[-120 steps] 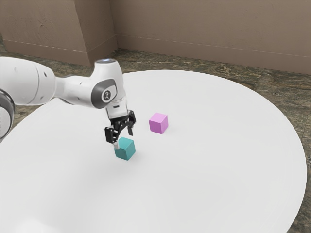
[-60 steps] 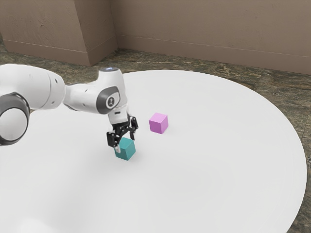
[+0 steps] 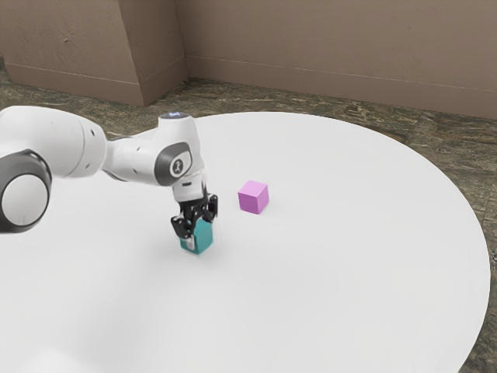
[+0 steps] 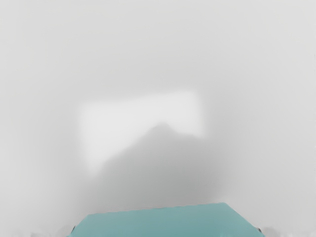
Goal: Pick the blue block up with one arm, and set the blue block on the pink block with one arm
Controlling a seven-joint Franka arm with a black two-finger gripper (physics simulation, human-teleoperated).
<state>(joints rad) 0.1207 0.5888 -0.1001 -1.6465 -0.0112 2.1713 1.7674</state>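
Right, the black jaws are down over the blue block (image 3: 199, 239), a matte teal cube resting flat on the smooth, round white counter (image 3: 349, 256). Clenched or released, I cannot tell. The pink block (image 3: 253, 196), equally sharp-edged, stands apart toward the exterior view's right.

Setting: simulated indoor room, set up as a robot test scene. Render look throughout, with flat, even light. Round white bench (image 3: 349, 256) with a plain top. Floor (image 3: 435, 132) has a dark mottled stone texture. Walls (image 3: 349, 39) are tan-brown plaster with a skirting strip (image 3: 326, 84) at the base. A square pillar (image 3: 151, 47) juts out at the corner. White robot arm (image 3: 116, 155) reaches over the bench.
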